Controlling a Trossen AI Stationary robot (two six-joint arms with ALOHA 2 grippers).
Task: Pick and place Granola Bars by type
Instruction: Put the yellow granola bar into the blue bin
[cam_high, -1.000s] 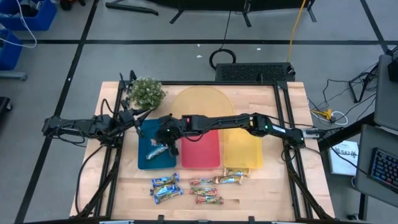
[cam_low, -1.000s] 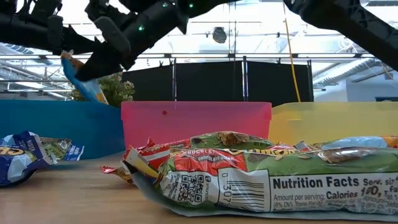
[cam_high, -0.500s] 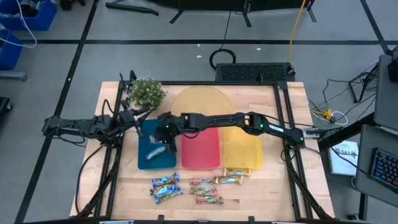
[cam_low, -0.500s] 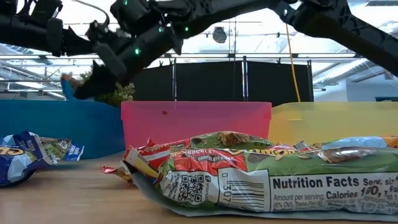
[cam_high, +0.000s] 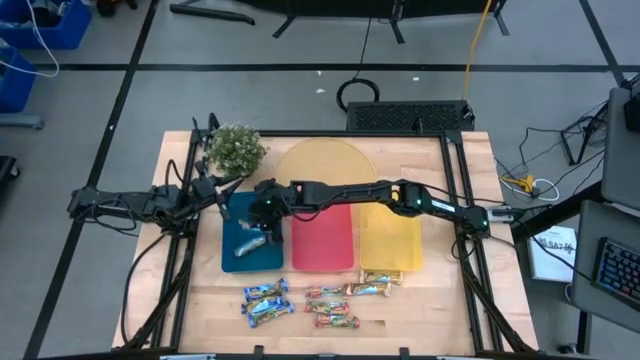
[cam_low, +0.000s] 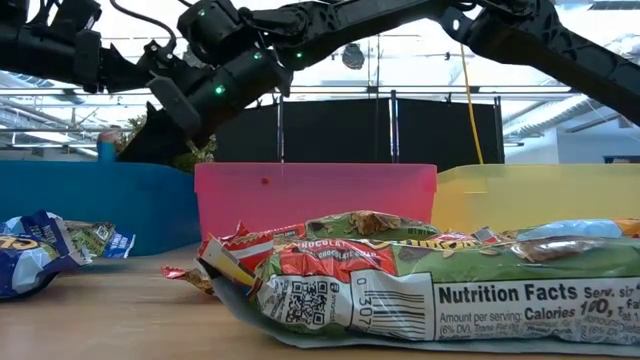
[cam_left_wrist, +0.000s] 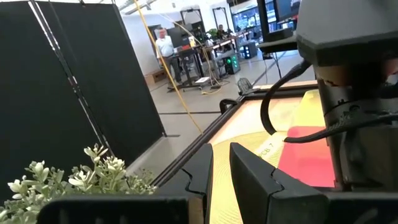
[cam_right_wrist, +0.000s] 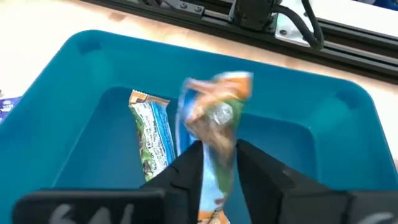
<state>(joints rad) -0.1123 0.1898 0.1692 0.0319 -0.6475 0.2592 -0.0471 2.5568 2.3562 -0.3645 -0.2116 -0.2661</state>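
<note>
Wooden table (cam_high: 430, 310) — black curtains (cam_low: 340, 135) behind it.

You are working in a robotics lab hall; a wooden table (cam_high: 430, 310) stands on taped concrete floor (cam_high: 250, 90); black partition screens (cam_low: 340, 130) close it off; cables (cam_high: 520, 180) trail nearby; a person (cam_left_wrist: 165, 46) stands at distant workbenches.
</note>
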